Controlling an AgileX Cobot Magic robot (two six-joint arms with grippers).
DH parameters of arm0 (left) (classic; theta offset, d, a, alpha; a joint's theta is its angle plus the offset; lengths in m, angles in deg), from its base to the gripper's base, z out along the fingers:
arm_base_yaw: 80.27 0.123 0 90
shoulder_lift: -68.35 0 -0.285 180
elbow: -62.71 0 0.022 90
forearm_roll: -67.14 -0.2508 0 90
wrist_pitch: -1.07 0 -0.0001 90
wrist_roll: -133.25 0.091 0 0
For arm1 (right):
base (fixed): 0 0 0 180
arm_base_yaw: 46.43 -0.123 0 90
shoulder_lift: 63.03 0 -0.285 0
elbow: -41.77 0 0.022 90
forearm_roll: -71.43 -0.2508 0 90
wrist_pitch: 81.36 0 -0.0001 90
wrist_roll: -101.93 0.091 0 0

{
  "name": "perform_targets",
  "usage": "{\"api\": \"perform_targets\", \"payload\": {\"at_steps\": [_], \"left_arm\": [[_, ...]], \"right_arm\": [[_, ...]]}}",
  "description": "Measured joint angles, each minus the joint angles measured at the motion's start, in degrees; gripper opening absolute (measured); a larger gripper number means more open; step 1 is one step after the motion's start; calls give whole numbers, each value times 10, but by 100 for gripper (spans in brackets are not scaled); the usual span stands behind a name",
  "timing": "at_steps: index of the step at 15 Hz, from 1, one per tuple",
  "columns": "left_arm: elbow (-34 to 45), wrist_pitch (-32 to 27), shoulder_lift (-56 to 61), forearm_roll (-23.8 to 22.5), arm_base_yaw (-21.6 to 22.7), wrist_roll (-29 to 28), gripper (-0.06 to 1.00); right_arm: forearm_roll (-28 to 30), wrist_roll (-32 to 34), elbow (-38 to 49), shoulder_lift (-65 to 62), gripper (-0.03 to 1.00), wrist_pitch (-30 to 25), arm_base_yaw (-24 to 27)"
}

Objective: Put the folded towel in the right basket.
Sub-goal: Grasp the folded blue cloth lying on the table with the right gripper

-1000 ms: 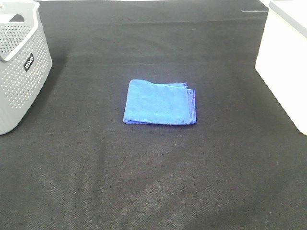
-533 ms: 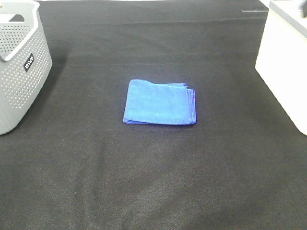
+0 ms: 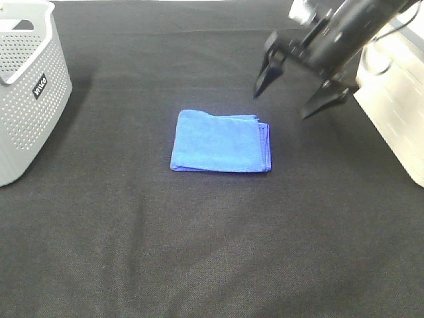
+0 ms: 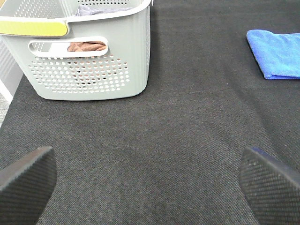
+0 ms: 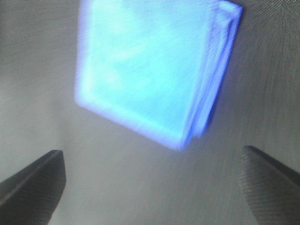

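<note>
Folded towel [image 3: 220, 142] flat at frame centre, right gripper [image 3: 281, 106] spread wide upper right; shallow pinch could lift one layer and unfold it

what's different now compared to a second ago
The right claw has swung into the high view from the upper right, open and empty, and now hangs over the table just behind and to the right of the folded towel. Nothing was grasped or released. The folded towel, the grey basket on the left and the white basket on the right have not moved.
</note>
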Motion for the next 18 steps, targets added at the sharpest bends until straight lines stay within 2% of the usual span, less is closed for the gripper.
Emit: {"api": "perform_targets", "payload": {"at_steps": [7, 13, 16, 18], "left_arm": [[0, 0, 0, 0, 0, 0, 99], [0, 0, 0, 0, 0, 0, 99], [0, 0, 0, 0, 0, 0, 99], [0, 0, 0, 0, 0, 0, 99]], "right_arm": [[-20, -1, -56, 127, 96, 56, 0], [-44, -6, -73, 164, 95, 84, 0], [-109, -29, -78, 183, 94, 91, -9], [-189, -77, -81, 199, 90, 108, -49]]}}
